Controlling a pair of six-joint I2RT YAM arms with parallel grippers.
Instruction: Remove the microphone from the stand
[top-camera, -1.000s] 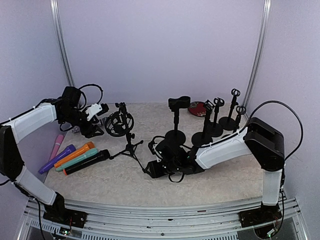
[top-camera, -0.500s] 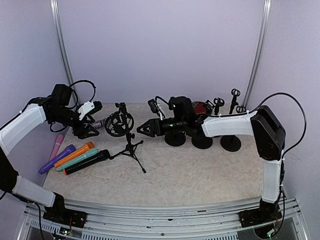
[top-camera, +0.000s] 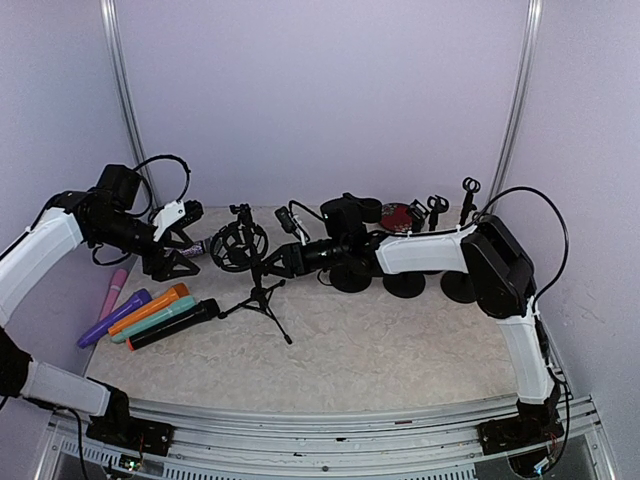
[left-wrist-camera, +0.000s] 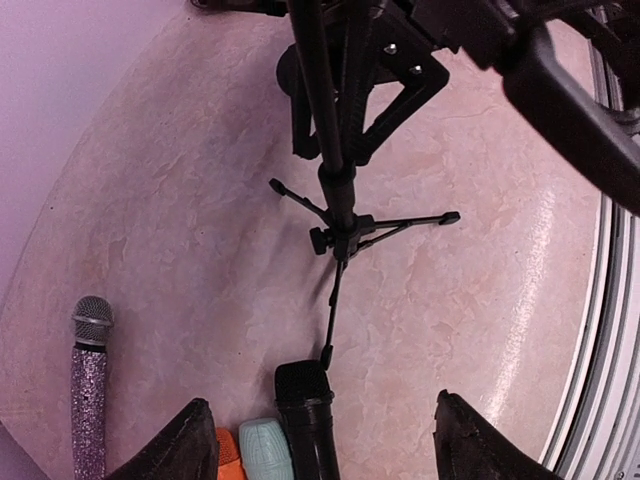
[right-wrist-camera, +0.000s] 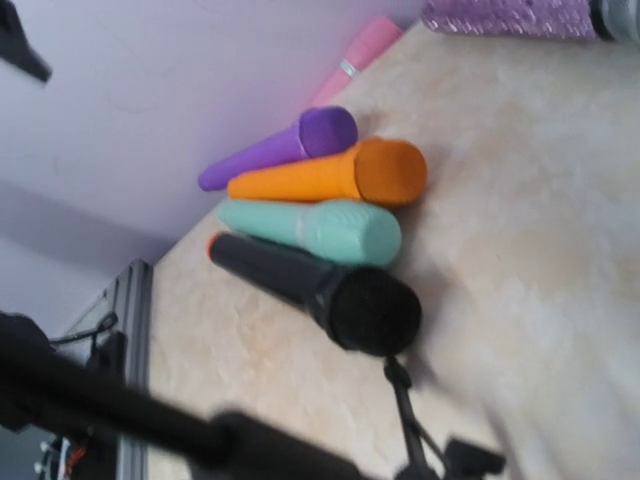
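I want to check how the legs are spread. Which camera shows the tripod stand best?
Left wrist: the tripod stand sits mid-frame, with its pole and three spread legs sharp. The top external view shows it whole but small. The right wrist view catches only the blurred pole and a leg at the bottom.

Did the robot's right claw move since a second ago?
Yes. The right gripper swung up the picture and leftward, ending close beside the black tripod microphone stand, which stayed put.

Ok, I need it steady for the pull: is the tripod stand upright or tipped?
Upright. The tripod stand rests on its three spread legs, with its pole vertical and the shock mount on top.
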